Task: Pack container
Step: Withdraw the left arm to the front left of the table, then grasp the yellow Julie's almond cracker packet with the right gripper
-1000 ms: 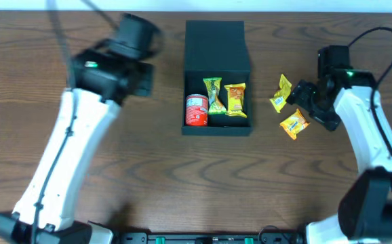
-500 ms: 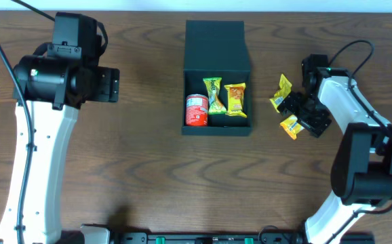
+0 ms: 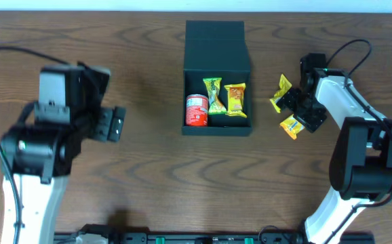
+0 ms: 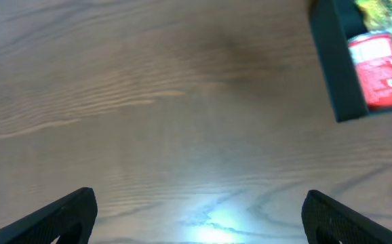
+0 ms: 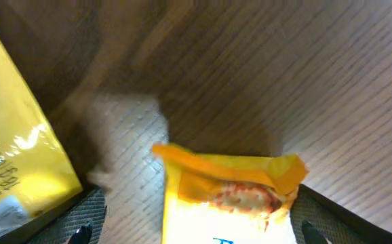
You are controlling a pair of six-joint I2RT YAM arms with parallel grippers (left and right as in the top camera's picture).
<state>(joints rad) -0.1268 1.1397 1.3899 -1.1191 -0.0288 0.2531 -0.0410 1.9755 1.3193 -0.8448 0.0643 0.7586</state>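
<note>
The dark teal container (image 3: 216,129) stands open at the table's back centre, its lid flap lying flat behind. Inside are a red can (image 3: 196,110), a green packet (image 3: 214,96) and an orange packet (image 3: 235,99). To its right lie a yellow packet (image 3: 281,93) and an orange-yellow packet (image 3: 291,126). My right gripper (image 3: 304,115) is open and straddles the orange-yellow packet (image 5: 230,203), fingers on either side, with the yellow packet (image 5: 13,156) to the left. My left gripper (image 3: 111,123) is open and empty over bare wood (image 4: 196,217). The container's corner (image 4: 331,68) and can (image 4: 382,71) show at the upper right.
The table is dark wood. The right arm's cable loops above the two loose packets. The left arm stands at the front left, well apart from the container.
My left arm has swung from beside the container toward the front left. My right gripper has shifted in over the orange-yellow packet. The container's contents are unchanged.
</note>
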